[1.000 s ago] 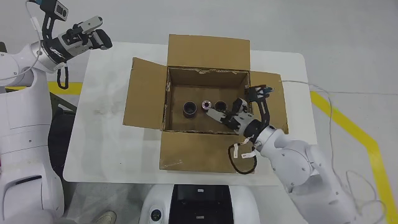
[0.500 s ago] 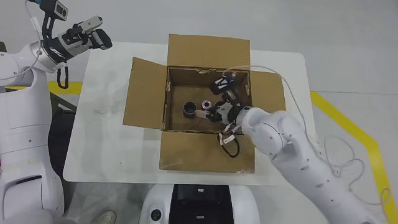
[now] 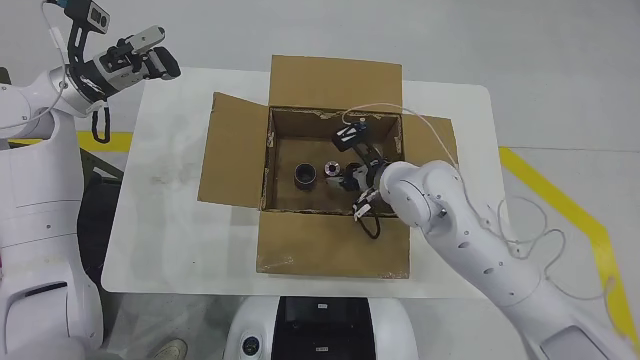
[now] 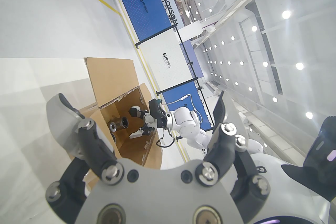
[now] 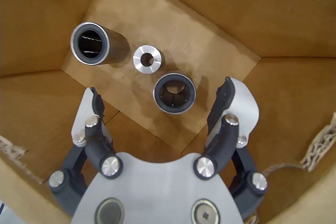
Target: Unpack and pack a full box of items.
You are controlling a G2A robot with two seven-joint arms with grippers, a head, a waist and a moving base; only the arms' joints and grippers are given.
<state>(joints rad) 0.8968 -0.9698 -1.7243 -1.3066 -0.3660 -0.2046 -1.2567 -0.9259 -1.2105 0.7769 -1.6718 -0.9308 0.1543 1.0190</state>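
Observation:
An open cardboard box [image 3: 236, 150] stands mid-table, and three metal parts stand upright on its floor. These are a tall dark sleeve [image 5: 90, 43], a small silver bushing [image 5: 147, 59] and a second tall dark sleeve. My right gripper [image 5: 160, 89] hangs open inside the box just above the second sleeve, one finger on each side, touching nothing. From above, the right gripper [image 3: 350, 170] covers that sleeve, while the other sleeve [image 3: 304, 174] and the bushing [image 3: 332, 169] show beside it. My left gripper [image 3: 165, 60] is open and empty, raised over the table's far left corner.
All the box flaps [image 3: 335, 82] are folded outward, and the walls close in around the right gripper. The white table [image 3: 165, 210] is bare to the left of the box. A cable [image 3: 420, 120] loops from the right arm over the box's right side.
The right arm swung from over the box's right flap into the box and now hangs over the parts. The left arm has not moved.

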